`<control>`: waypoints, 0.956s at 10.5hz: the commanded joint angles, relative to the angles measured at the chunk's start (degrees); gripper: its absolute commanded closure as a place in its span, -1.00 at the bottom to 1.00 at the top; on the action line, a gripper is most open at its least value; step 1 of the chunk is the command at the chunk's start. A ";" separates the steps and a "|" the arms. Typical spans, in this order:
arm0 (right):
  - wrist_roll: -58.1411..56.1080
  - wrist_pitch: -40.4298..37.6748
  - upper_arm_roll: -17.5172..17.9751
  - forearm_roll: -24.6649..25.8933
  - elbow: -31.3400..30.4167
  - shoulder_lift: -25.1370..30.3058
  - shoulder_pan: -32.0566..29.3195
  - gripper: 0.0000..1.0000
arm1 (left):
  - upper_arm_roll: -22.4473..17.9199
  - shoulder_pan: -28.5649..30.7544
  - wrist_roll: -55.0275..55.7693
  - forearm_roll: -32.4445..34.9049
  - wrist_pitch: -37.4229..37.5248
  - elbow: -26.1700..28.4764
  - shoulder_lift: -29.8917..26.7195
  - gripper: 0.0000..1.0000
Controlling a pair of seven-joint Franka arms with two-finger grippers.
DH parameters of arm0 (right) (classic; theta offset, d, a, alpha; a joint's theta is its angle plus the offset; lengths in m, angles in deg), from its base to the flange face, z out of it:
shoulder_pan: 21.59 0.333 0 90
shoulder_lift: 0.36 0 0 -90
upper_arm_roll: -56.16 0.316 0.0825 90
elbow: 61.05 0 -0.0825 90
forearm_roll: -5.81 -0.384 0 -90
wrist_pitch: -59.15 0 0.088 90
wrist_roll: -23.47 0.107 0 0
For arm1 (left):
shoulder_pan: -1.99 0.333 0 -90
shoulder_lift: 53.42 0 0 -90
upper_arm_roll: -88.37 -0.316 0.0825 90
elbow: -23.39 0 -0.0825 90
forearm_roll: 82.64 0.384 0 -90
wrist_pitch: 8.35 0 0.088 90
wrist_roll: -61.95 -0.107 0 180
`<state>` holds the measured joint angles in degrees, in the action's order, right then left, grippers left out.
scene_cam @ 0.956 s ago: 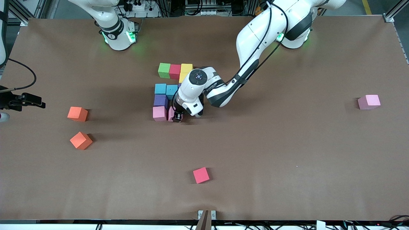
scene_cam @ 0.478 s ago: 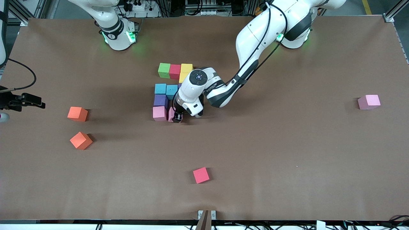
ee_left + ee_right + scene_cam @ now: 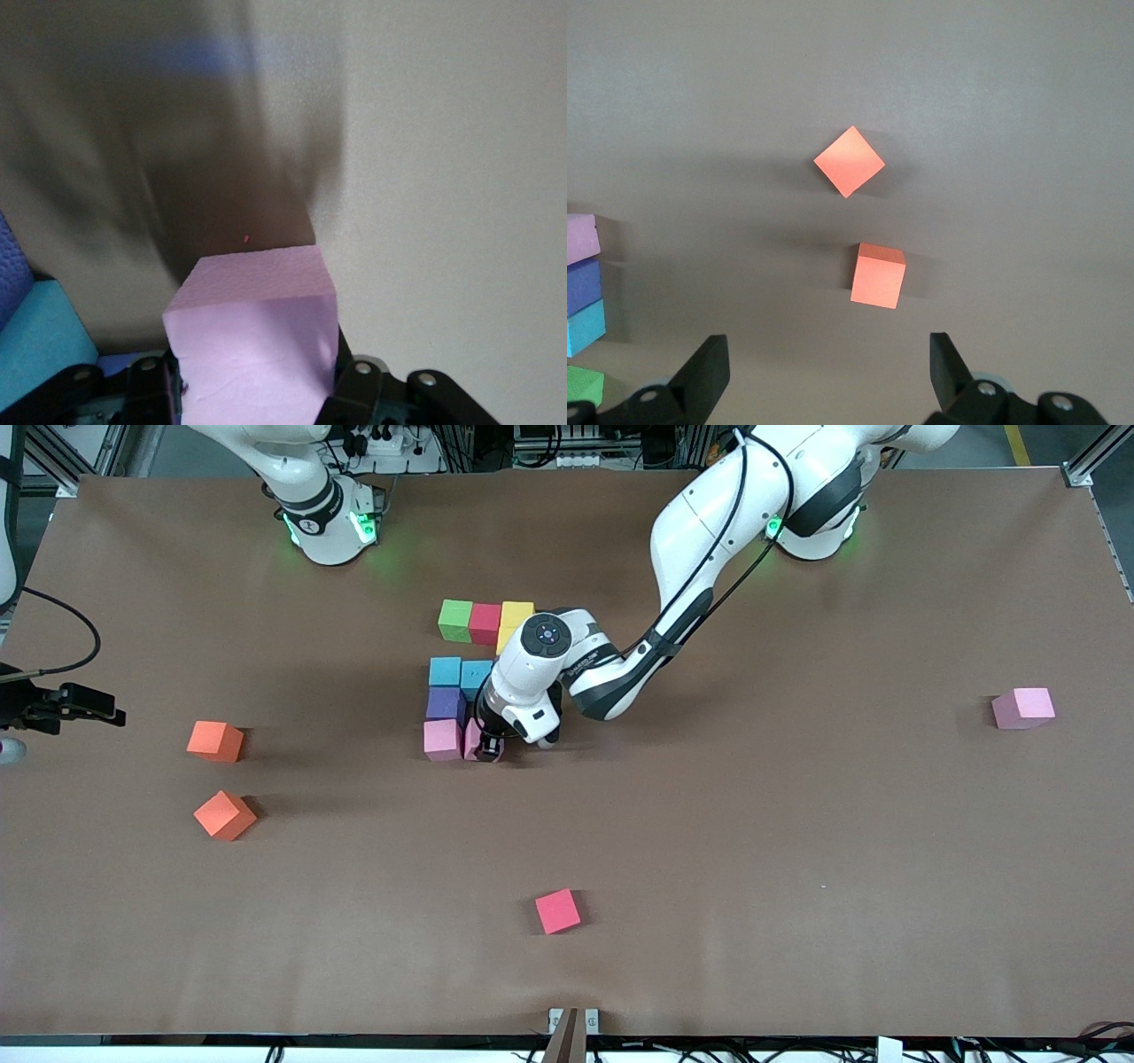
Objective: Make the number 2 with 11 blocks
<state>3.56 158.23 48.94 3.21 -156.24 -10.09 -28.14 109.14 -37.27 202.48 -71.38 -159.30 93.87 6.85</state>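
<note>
The table (image 3: pixel 797 824) carries my half-built number 2 (image 3: pixel 461 682): green, red and yellow along its top row, blues and purple beneath, a pink cube (image 3: pixel 442 740) at the bottom. My left gripper (image 3: pixel 486 750) is down on the table, pinching a second pink block (image 3: pixel 257 341) just beside that pink cube. My right gripper (image 3: pixel 824 376) waits with fingers spread above two orange cubes (image 3: pixel 873 230). A third pink block (image 3: pixel 1023 708) lies far out on the left arm's side.

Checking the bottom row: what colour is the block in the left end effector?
Pink, clearest in the left wrist view.
</note>
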 commanded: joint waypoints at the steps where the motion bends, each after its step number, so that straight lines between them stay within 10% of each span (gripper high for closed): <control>1: -0.92 -0.03 0.54 -1.01 0.80 -0.55 -0.92 -1.00 | -1.26 -1.17 -0.43 -1.94 -0.84 -1.93 1.17 0.69; 2: -0.92 -0.03 0.54 -1.01 0.80 -0.55 -0.92 -1.00 | -1.35 -1.26 -0.43 -1.94 -1.10 -1.93 1.17 0.48; 3: -0.92 -0.03 0.54 -1.01 0.80 -0.55 -0.92 -1.00 | -1.35 -1.52 -0.43 -1.94 -1.19 -1.84 1.17 -0.26; 4: -0.92 -0.03 0.54 -1.01 0.80 -0.55 -0.92 -1.00 | -1.70 -1.61 -0.43 -1.94 -1.19 -1.84 1.17 -0.56; 10: -0.92 0.15 0.54 -1.01 0.80 -0.55 -0.74 -1.00 | -2.75 -2.49 -0.52 -1.94 -1.19 -1.84 1.17 -1.00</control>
<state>3.56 158.37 48.94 3.21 -156.24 -10.09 -28.14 107.91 -38.31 202.50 -71.38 -159.87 93.87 7.00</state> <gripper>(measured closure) 0.000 0.000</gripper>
